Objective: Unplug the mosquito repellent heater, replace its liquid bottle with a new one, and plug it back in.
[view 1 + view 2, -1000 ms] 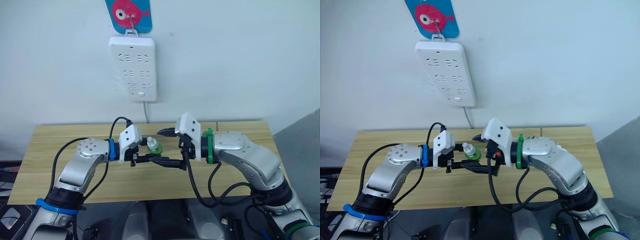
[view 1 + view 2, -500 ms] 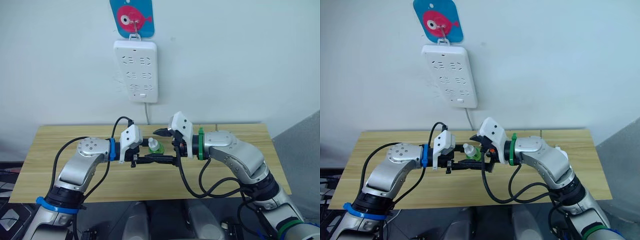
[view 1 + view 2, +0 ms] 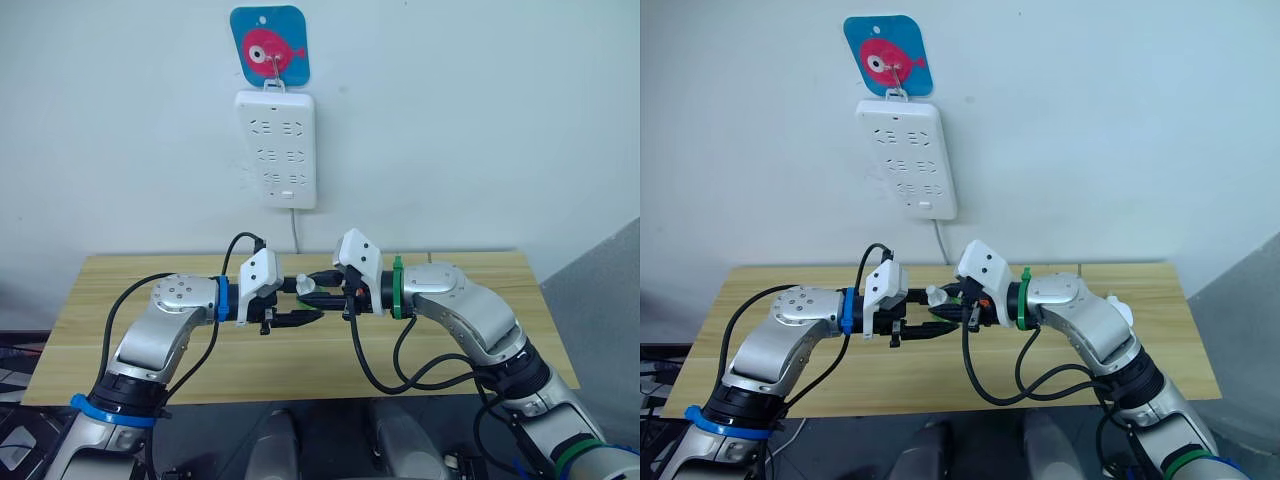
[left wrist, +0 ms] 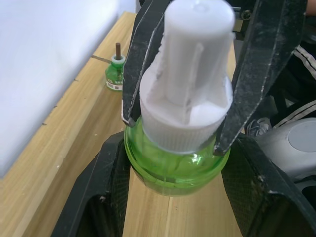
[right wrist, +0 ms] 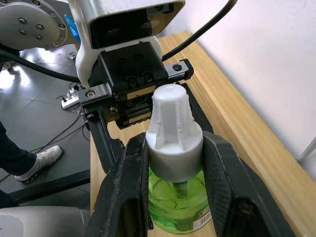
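Here the tabletop (image 3: 100, 300) runs wide and pale under both arms. On the wall behind it hangs the white power strip (image 3: 275, 148), with no plug-in unit in its sockets, so unplugging looks done. A small white rounded shape (image 3: 1119, 309) lies behind the right forearm. It may be the heater, but I cannot tell.

The left end effector (image 3: 300, 302) and the right end effector (image 3: 325, 290) meet nose to nose above the middle of the tabletop, both on the same thing. The left one is clamped on the green body of the new liquid bottle (image 4: 175, 170), one black finger on each side. The right one comes in from the opposite direction and is clamped higher up, on the ribbed skirt of the white cap (image 4: 190, 84).

The bottle's long axis lies across both pairs of fingers, cap uppermost as far as the wrist views show. Neither arm has any reach left to make. My reading is that the coming move is a handover, the right keeping hold of the cap while the left lets go of the body. If the right grip slips, the bottle would simply fall.

A smaller green bottle (image 4: 114, 74) with a bare brown wick stands well apart on the tabletop, near the wall.
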Robot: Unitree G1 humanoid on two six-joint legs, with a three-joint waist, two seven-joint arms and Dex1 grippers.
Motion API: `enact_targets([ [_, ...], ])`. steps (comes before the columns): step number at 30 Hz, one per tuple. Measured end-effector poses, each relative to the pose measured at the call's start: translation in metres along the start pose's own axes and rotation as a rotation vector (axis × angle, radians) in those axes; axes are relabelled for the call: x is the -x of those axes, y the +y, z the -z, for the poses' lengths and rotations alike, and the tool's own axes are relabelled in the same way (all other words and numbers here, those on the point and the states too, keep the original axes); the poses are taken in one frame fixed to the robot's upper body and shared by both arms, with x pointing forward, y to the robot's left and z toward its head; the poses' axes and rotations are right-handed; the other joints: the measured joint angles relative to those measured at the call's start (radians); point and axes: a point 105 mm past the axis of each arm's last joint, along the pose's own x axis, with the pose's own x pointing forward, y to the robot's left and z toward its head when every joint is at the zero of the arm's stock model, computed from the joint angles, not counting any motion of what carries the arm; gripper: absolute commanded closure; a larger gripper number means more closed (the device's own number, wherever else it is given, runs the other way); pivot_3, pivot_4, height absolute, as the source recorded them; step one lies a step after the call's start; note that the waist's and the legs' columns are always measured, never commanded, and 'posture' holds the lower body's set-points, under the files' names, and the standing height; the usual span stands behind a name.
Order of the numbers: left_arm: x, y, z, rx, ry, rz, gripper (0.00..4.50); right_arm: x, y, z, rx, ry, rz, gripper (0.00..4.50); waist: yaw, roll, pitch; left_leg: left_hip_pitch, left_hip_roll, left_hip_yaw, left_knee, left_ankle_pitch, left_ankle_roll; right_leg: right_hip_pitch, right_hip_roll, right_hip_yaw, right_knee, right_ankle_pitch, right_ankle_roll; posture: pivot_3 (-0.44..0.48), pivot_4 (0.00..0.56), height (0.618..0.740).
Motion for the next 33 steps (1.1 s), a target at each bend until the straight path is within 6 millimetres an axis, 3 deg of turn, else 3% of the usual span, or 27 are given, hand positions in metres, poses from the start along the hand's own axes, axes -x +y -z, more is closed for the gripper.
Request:
enact_targets([
  [3,0.002,0.000,-0.004,0.028,-0.040,-0.003,2.24,0.002,-0.001,-0.004,0.013,-0.020,-0.001,3.38,0.000,0.000,-0.010,0.000,0.000,0.000,0.000,0.000,0.000,0.000,0.000,0.000,0.000,0.000,0.000,-0.099,0.098,0.740],
  [10,0.007,0.002,-0.009,0.013,-0.096,-0.001,0.04,0.008,-0.005,-0.007,0.000,-0.050,0.006,3.38,-0.007,0.000,-0.040,0.002,-0.002,0.000,0.000,0.000,0.000,0.002,0.001,0.000,0.001,0.000,0.000,-0.105,0.066,0.740],
  [18,0.015,0.006,-0.009,0.067,-0.079,0.034,0.00,0.028,-0.014,-0.024,-0.015,-0.121,0.044,3.38,-0.025,0.001,-0.078,0.003,-0.008,-0.002,0.001,0.000,0.002,0.002,0.002,0.000,0.005,0.000,0.000,-0.109,0.034,0.740],
  [33,-0.001,0.006,-0.055,0.118,-0.173,0.111,0.00,0.033,-0.003,-0.038,-0.029,-0.151,-0.030,3.38,-0.049,0.002,-0.111,0.012,-0.010,-0.003,0.000,0.001,0.003,0.011,0.002,0.001,0.006,-0.001,0.000,-0.113,0.021,0.740],
])
